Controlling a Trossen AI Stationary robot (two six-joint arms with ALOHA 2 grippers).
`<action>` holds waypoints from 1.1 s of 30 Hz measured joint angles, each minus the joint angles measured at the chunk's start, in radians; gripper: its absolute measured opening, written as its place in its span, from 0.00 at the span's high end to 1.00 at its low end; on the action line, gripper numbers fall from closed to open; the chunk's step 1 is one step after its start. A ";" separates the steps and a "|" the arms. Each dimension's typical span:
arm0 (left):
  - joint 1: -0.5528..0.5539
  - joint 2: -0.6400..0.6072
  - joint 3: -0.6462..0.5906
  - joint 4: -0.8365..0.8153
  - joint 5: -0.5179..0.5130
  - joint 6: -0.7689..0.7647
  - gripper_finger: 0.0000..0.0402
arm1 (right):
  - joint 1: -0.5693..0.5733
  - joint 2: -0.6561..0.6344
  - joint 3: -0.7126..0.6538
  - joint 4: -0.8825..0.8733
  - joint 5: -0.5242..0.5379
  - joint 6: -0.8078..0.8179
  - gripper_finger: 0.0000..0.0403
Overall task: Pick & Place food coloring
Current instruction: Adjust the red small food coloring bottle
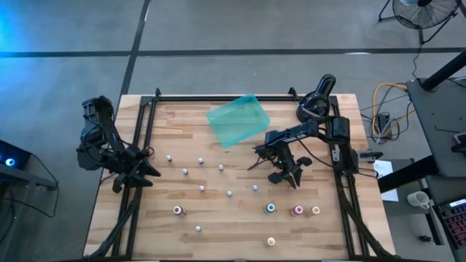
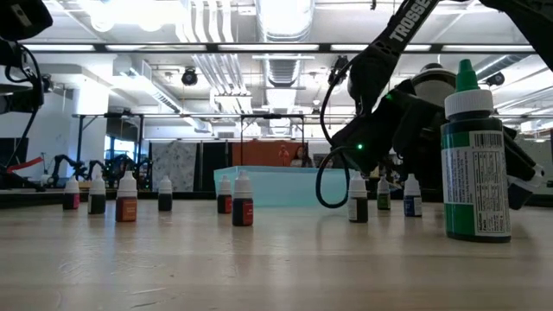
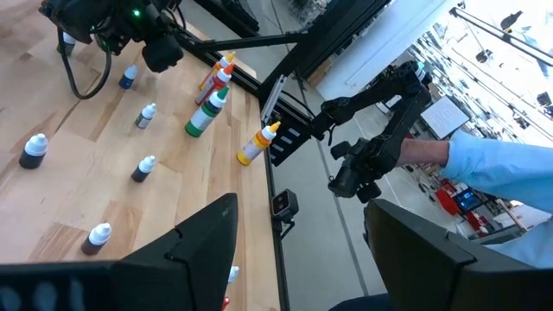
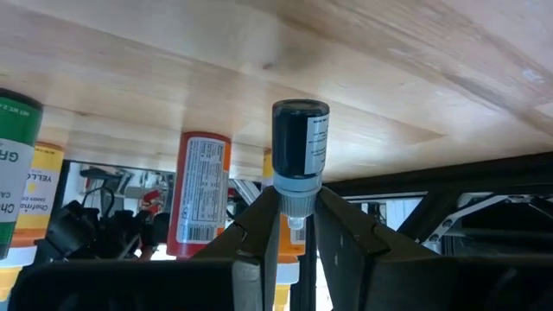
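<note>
I see the light wooden plank table (image 1: 218, 218) carrying everything, with the translucent teal rectangular plastic tray (image 1: 237, 120) lying tilted on it, beyond and to the left of my right end effector (image 1: 286, 169). A tall green bottle with a green cap (image 2: 471, 155) stands at the table edge nearest the low camera. The right end effector is narrowed onto one tiny dark food coloring bottle (image 4: 299, 155), gripped by its white cap between the two dark fingers (image 4: 259, 225); from the wrist camera this bottle shows cap toward the fingers, with the table surface behind it. The other tiny white-capped food coloring bottles (image 1: 202, 188) stand upright and scattered on the table, mostly to the left of the right end effector, with the tall green bottle, a tall red one (image 1: 297, 211) and a tall yellow one (image 1: 315, 210) just in front of it. My left end effector (image 1: 144, 173) waits at the table's left edge, its fingers (image 3: 203, 246) spread wide, holding nothing.
</note>
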 joint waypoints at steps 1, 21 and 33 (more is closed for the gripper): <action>0.000 0.000 0.000 0.000 0.000 0.000 0.44 | 0.000 0.000 0.000 0.002 0.000 0.000 0.85; 0.000 0.000 0.000 0.000 0.000 -0.002 0.44 | 0.001 0.000 -0.019 0.020 -0.006 0.065 0.85; 0.000 0.000 0.000 0.000 0.000 -0.002 0.44 | 0.002 0.000 -0.029 0.053 -0.005 0.074 0.85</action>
